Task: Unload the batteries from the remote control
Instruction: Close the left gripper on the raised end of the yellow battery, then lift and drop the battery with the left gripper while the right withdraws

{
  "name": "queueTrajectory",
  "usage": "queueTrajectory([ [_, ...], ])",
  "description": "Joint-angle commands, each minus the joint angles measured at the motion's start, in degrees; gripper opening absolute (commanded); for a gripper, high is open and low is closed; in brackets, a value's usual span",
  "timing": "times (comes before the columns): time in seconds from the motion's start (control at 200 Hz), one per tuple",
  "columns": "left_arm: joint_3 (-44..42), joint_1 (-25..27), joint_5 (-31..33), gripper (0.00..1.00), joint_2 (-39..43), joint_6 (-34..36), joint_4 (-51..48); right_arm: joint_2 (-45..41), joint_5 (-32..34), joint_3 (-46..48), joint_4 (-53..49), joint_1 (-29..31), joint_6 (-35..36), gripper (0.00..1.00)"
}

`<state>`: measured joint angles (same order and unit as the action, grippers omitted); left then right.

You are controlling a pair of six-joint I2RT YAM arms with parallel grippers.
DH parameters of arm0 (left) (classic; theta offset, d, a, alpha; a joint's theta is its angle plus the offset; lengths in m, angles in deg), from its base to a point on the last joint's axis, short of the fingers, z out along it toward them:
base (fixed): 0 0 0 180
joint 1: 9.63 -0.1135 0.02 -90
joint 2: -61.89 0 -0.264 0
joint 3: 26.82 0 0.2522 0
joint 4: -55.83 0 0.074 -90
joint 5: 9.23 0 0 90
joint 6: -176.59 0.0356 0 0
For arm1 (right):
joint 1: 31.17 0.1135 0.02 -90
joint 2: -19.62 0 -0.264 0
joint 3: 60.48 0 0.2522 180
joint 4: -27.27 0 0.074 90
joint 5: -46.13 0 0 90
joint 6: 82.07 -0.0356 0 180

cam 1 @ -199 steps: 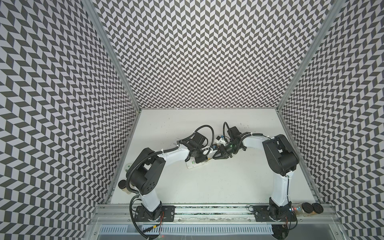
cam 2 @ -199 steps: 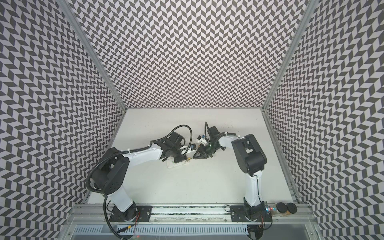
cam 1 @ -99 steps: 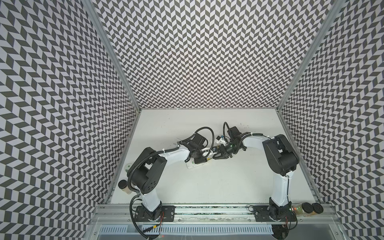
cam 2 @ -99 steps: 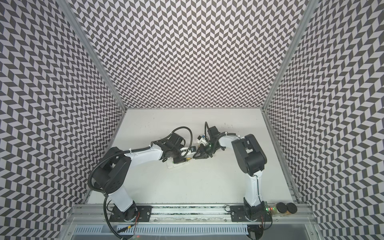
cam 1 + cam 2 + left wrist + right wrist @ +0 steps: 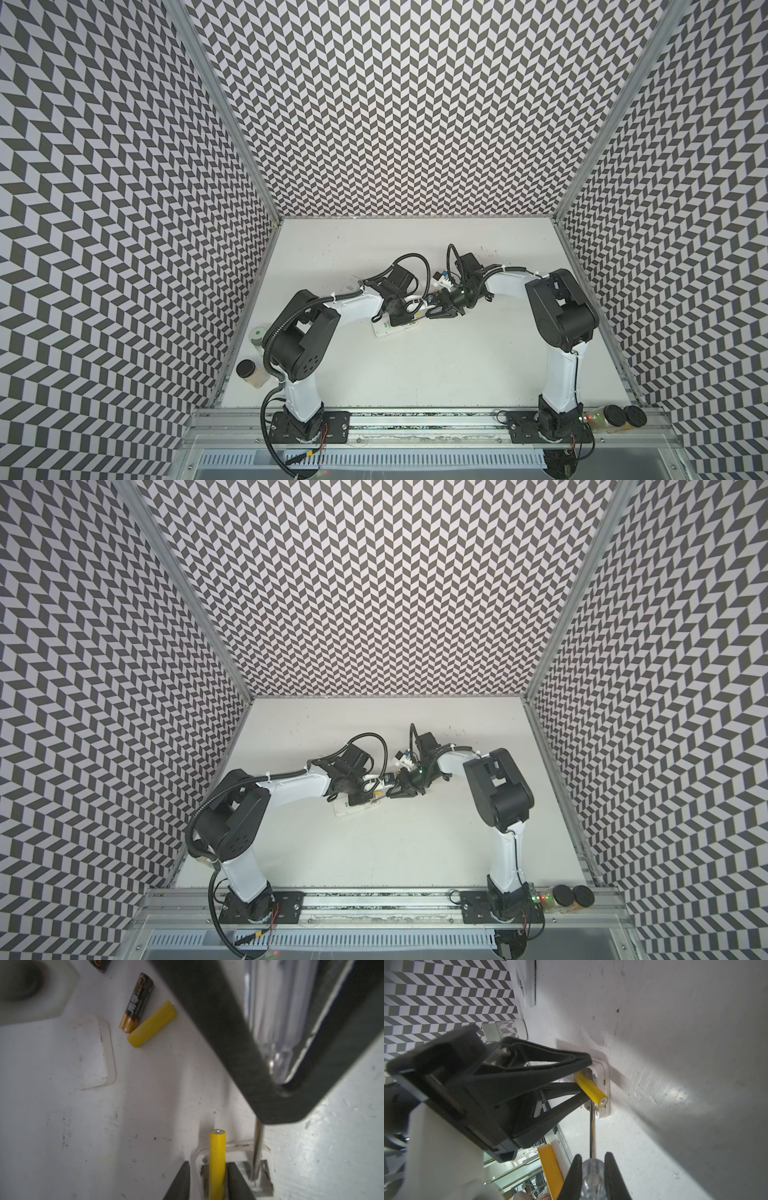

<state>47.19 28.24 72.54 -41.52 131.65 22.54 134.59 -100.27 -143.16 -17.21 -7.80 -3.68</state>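
Observation:
The white remote control [image 5: 388,330] [image 5: 351,808] lies mid-table with its battery bay open. A yellow battery [image 5: 217,1159] [image 5: 589,1088] tilts up out of the bay, and my left gripper [image 5: 208,1182] [image 5: 409,318] is closing on it, a finger on each side. My right gripper [image 5: 591,1159] [image 5: 434,309] is shut on the clear handle of a screwdriver [image 5: 592,1130], whose tip [image 5: 255,1176] rests in the bay's neighbouring slot. Loose on the table lie a black battery with a gold end [image 5: 137,1003] and a second yellow battery [image 5: 151,1024].
The small flat white cover [image 5: 97,1053] lies beside the loose batteries. The end of another black battery [image 5: 99,964] shows at the frame's edge. Two jars [image 5: 251,372] stand by the left wall and two more [image 5: 615,428] on the front rail at the right.
My left jaws have narrowed around the yellow battery. The right gripper and the screwdriver have stayed where they were.

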Motion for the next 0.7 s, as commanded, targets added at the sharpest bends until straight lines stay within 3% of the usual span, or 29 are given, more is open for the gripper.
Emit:
queueTrajectory([
  [0.0,0.3,0.6,0.1,0.26,-3.6,-0.4,0.2,-1.2,4.3,0.9,1.4,-0.4,0.2,0.00],
  [0.38,3.5,0.8,-1.4,0.08,-1.7,-4.3,-0.5,-2.8,4.5,0.8,1.5,-0.5,0.1,0.00],
  [0.696,11.4,1.5,-6.6,0.09,-1.6,-9.5,-2.3,-13.8,6.5,5.1,5.7,-3.7,-1.9,0.00],
])
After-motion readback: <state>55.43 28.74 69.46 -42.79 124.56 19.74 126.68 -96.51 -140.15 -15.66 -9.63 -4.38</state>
